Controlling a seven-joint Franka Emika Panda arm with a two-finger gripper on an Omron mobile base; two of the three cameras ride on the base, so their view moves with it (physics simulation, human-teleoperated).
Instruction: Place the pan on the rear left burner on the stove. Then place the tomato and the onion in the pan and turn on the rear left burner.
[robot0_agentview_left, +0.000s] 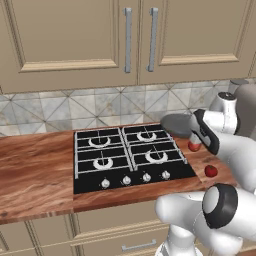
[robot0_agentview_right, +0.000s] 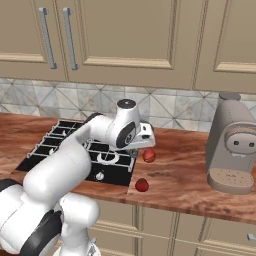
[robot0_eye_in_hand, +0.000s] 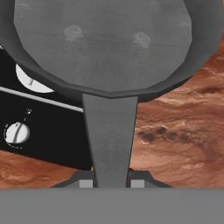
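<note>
The dark grey pan hangs just above the counter at the stove's back right corner. My gripper is shut on its handle. In the hand view the handle runs down between my fingertips and the pan's bowl spreads above. The rear left burner is bare. On the wood right of the stove lie two small red round things. The duller one looks like the onion. The brighter one near the front edge looks like the tomato.
Several silver knobs line the stove's front; in the hand view one knob lies left of the pan's handle. A tall grey machine stands at the counter's right end. Wall cabinets hang above. Wooden counter stretches left of the stove.
</note>
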